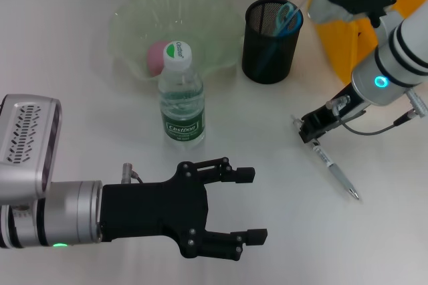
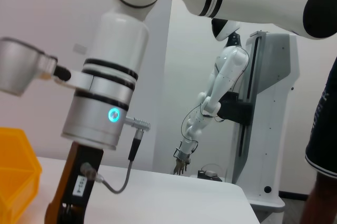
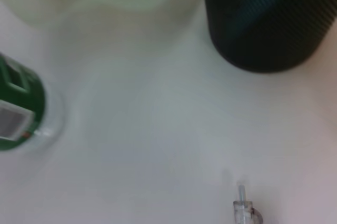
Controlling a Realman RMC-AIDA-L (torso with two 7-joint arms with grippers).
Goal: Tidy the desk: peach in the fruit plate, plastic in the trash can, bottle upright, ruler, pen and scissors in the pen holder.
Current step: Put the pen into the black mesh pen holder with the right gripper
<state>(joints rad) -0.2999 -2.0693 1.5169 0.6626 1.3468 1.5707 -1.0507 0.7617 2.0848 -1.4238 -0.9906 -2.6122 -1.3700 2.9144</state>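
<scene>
A clear pen point(image 1: 336, 170) is held in my right gripper at the right. My right gripper point(image 1: 309, 129) is low, closed on the pen's far end; the end shows in the right wrist view point(image 3: 243, 209). My left gripper point(image 1: 251, 205) is open and empty, hovering at the near left. The water bottle point(image 1: 181, 101) stands upright with its cap on, also in the right wrist view point(image 3: 20, 109). The pink peach point(image 1: 158, 57) lies in the green fruit plate point(image 1: 200, 11). The black mesh pen holder point(image 1: 271, 47) holds blue scissors point(image 1: 289, 17). No plastic scrap shows.
A yellow bin point(image 1: 348, 27) stands at the far right behind my right arm; it also shows in the left wrist view point(image 2: 16, 174). The bottle stands just in front of the plate. The pen holder point(image 3: 266, 24) is beyond the pen's end.
</scene>
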